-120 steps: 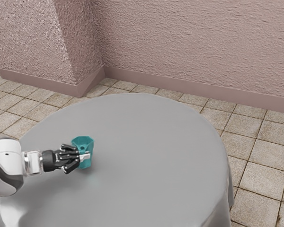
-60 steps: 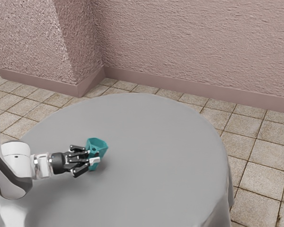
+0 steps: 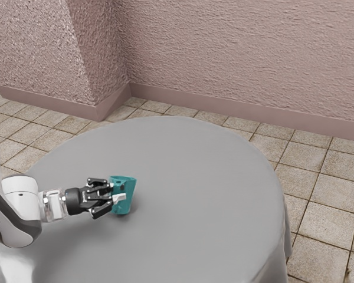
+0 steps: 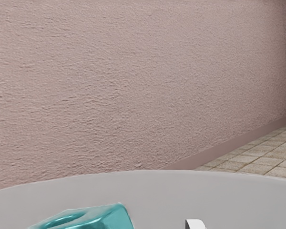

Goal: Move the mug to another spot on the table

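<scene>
Textured pink wall (image 3: pixel 236 53) at the back, with a jutting corner at the exterior view's left and a baseboard along the bottom. Tan tiled floor (image 3: pixel 324 177) around a round grey table (image 3: pixel 194 177) that takes up most of the middle. The arm (image 3: pixel 20 206) comes in low from the exterior view's lower left. Its white elbow sits off the table edge and the forearm lies almost level, reaching toward the exterior view's right just above the tabletop. The wrist is level and the hand points sideways, not down. Black gripper (image 3: pixel 119 197) is clamped on the mug (image 3: pixel 127 187), fingers narrowly apart. One light-tipped finger lies across the mug's near side and the other is behind it, so the grasp is from the side. The mug is teal and faceted, tipped a little off upright, over the table's part nearest the arm, toward the exterior view's left and well clear of the far rim. A small shadow lies right under it; can't tell if its base touches the table. In the wrist view the mug's rim and mouth sit blurred just under the hand, a pale fingertip (image 4: pixel 194 223) beside it, with the table's curved edge and the wall beyond.
</scene>
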You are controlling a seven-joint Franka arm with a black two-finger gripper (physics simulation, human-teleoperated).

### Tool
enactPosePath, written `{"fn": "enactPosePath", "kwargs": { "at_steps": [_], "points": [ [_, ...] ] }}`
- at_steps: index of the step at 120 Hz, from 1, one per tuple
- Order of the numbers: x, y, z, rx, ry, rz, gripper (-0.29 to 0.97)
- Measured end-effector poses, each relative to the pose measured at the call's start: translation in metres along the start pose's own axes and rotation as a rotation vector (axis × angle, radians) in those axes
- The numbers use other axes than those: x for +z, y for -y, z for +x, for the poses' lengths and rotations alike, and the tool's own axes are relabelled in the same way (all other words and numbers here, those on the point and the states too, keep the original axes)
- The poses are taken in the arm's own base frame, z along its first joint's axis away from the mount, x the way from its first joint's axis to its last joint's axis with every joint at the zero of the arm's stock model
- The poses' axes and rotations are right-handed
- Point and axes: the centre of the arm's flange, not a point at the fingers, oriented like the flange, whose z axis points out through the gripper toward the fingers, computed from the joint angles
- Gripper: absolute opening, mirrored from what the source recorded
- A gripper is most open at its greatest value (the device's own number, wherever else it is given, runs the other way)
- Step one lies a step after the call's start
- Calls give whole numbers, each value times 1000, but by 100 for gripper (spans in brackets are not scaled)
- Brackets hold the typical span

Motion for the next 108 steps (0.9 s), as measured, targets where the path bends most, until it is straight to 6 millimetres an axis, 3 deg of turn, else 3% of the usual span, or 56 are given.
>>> {"fn": "enactPosePath", "kwargs": {
  "at_steps": [63,108],
  "points": [
    [0,-16,-3,-26,-2,-10,21],
    [-14,-44,-8,-76,18,2,21]
  ]
}}
